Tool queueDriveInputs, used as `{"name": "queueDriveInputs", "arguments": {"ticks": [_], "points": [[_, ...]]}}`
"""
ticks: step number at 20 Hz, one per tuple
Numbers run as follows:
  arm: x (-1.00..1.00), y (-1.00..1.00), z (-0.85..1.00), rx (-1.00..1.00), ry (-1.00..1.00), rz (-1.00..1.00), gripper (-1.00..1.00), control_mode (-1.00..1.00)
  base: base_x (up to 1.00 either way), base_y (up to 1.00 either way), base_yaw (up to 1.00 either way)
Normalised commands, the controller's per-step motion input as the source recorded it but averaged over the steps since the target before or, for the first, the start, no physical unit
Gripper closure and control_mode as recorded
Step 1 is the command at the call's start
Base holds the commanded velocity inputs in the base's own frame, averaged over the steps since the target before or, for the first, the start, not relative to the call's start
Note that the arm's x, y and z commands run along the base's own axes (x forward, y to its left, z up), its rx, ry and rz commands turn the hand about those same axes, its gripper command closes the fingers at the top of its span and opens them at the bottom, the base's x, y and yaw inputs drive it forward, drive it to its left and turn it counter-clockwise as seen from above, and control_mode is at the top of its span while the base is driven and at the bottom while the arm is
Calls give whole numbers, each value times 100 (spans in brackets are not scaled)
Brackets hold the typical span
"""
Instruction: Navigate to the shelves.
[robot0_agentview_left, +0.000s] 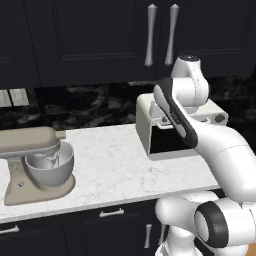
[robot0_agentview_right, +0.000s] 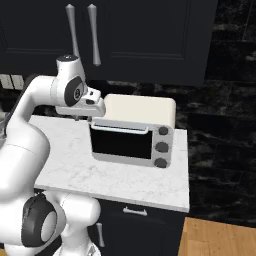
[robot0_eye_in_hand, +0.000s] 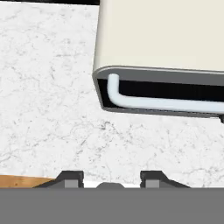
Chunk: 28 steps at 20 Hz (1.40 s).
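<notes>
At the counter (robot0_agentview_left: 120, 160), the gripper (robot0_eye_in_hand: 109, 178) hung empty, fingers apart, the oven (robot0_eye_in_hand: 166, 57) at its one o'clock. No shelves stood ahead, so the base probably needed a slow turn, arm tucked clear of the mixer (robot0_agentview_left: 37, 165).

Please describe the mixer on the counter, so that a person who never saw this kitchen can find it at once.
Start at the white marble countertop below the dark cabinets. On its left part, apart from the cream toaster oven at the right, stands the stand mixer. It is beige, with a rounded head over a silver bowl; the oven is a box with a dark glass door.
</notes>
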Motion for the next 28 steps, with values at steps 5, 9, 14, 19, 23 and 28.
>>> {"name": "queueDriveInputs", "arguments": {"ticks": [5,9,14,19,23,28], "points": [[-49,-5,-2,0,0,0,-100,-100,0,0,0],[-80,-2,-19,0,0,0,-100,-100,0,0,0],[-70,6,-40,-5,-4,6,-100,-100,0,0,0],[0,0,0,0,0,0,-100,100,-42,8,57],[0,0,0,0,0,0,-100,100,-4,17,74],[0,0,0,0,0,0,-100,100,0,20,69]]}}
